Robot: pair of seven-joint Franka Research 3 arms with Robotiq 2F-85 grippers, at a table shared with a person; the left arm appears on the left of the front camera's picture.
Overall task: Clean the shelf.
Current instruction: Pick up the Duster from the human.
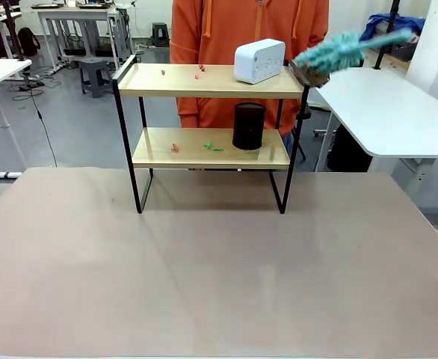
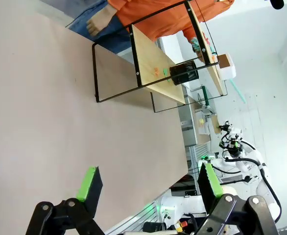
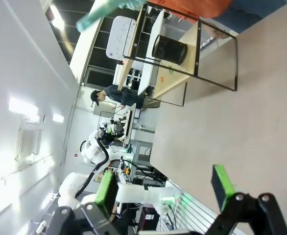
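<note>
Beige bench (image 1: 219, 284); the shelf (image 1: 204, 88) stands at twelve o'clock, coloured scraps (image 1: 208, 145) on its boards; left gripper (image 2: 148, 171) and right gripper (image 3: 164, 174) both apart, empty; the teal duster (image 1: 346, 51) at two o'clock should probably sweep gently around the white box (image 1: 259, 61) and black cylinder (image 1: 248, 126).

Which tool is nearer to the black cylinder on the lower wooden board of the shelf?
Likely the right tool. The black cylinder stands toward the right end of the shelf; both open tools hang at the near side of the table, the left tool farther sideways.
</note>
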